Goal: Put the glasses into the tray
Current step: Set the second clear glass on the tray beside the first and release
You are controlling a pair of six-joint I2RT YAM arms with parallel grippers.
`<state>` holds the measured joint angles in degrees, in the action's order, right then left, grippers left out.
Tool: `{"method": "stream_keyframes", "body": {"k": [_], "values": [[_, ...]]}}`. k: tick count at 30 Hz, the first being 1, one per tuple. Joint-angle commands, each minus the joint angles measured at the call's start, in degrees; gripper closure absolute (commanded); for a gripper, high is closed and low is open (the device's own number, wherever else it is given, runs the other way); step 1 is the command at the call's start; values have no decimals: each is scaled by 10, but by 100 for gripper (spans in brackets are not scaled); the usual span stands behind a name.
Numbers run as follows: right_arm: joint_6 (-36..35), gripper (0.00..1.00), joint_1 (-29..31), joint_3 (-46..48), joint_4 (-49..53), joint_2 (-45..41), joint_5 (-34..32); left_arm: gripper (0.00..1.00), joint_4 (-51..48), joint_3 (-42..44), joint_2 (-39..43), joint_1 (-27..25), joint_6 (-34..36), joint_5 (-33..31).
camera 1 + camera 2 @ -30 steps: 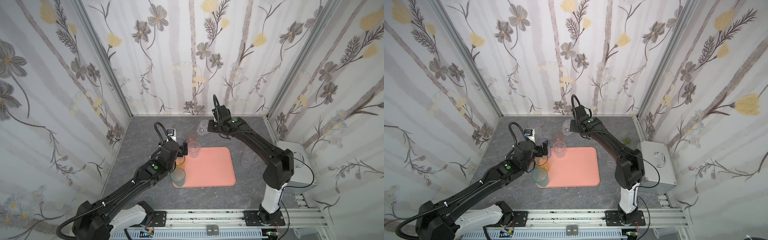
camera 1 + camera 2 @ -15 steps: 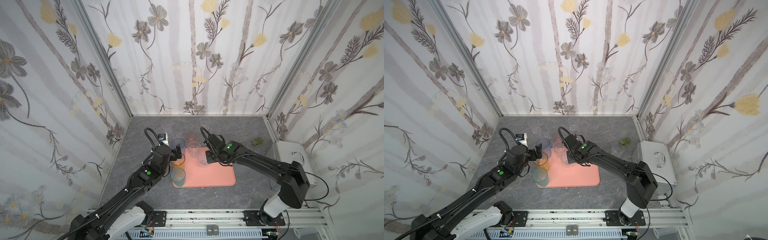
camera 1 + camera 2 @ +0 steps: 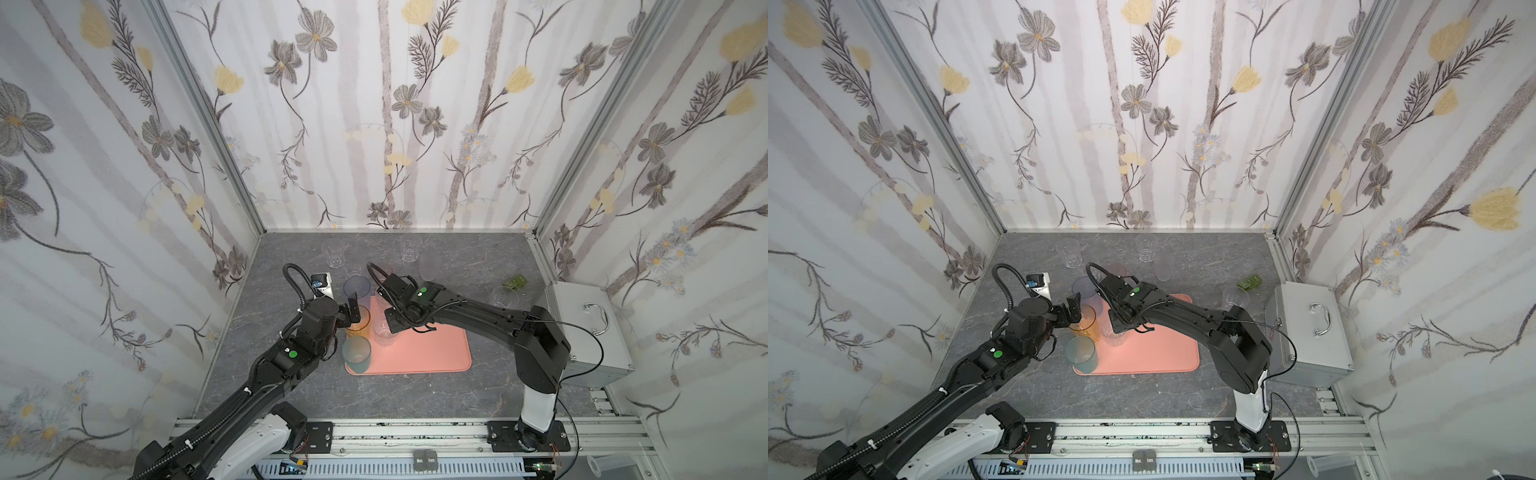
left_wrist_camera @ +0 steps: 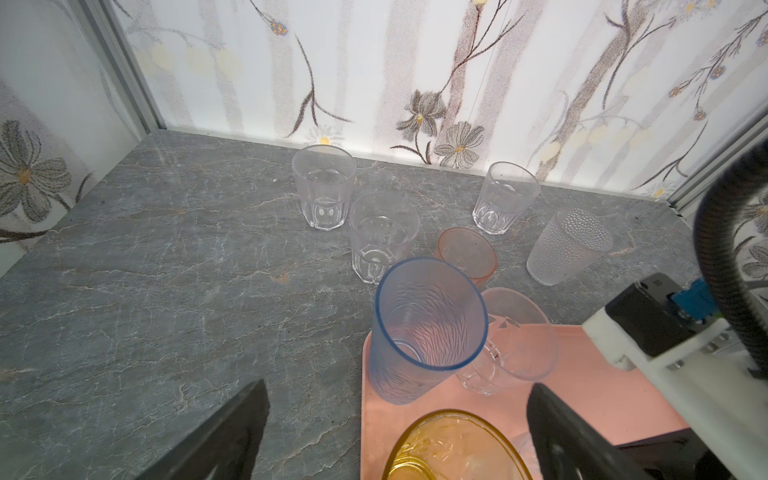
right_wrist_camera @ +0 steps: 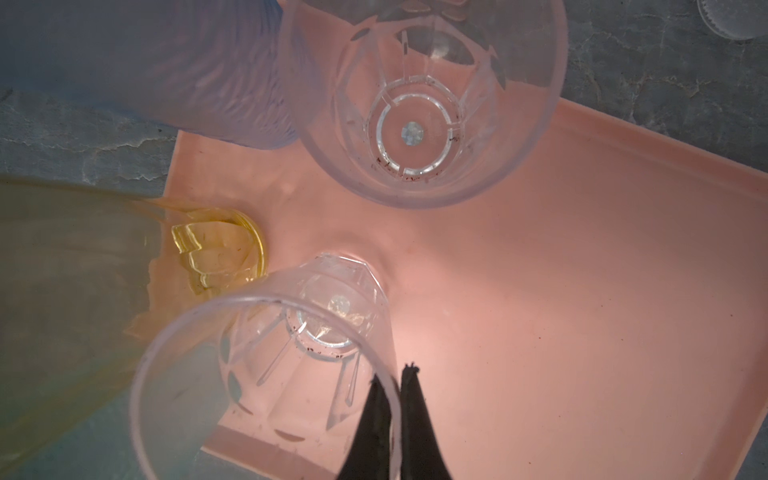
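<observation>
The salmon-pink tray (image 3: 428,349) (image 3: 1154,353) lies mid-table. My right gripper (image 5: 394,372) (image 3: 392,322) is shut on the rim of a clear faceted glass (image 5: 291,353) (image 3: 384,330), one finger inside and one outside, low over the tray's left part. Along the tray's left edge stand a blue glass (image 3: 356,289) (image 4: 428,324), an amber glass (image 3: 358,320) (image 4: 453,449) and a teal glass (image 3: 356,351). Another clear glass (image 5: 419,104) (image 4: 515,345) stands just right of the blue one. My left gripper (image 4: 397,384) (image 3: 353,307) is open above the amber glass, holding nothing.
Several glasses stand on the grey table behind the tray: clear ones (image 4: 324,187) (image 4: 382,237) (image 4: 505,195), a pink one (image 4: 467,253) and a frosted one (image 4: 569,245). Another clear glass (image 3: 505,297) stands near the green block (image 3: 515,282) and grey metal box (image 3: 586,328).
My right arm carried the clear glass from the back of the table down over the tray, ending beside the amber glass. My left gripper shifted slightly and stayed open.
</observation>
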<state>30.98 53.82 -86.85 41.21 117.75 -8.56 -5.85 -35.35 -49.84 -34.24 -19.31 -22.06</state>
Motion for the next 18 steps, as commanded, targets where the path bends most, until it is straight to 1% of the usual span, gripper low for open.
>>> {"method": "stream_keyframes", "body": {"k": [1, 7, 13, 15, 18], "values": [[-11, 98, -7, -11, -1, 10, -15, 0, 5, -1, -6, 1, -10, -6], [-16, 98, -20, -14, -4, 20, -15, 0, 5, -7, -12, 0, -4, -5], [-14, 95, -19, -15, -11, 27, -2, 0, 5, -3, -11, 1, -6, -4], [-13, 92, -20, -15, -10, 27, -4, 0, 5, -2, -12, 0, -6, -4], [-13, 80, -20, -21, -6, 19, -3, 0, 5, -5, -15, 1, -6, -6]]}}
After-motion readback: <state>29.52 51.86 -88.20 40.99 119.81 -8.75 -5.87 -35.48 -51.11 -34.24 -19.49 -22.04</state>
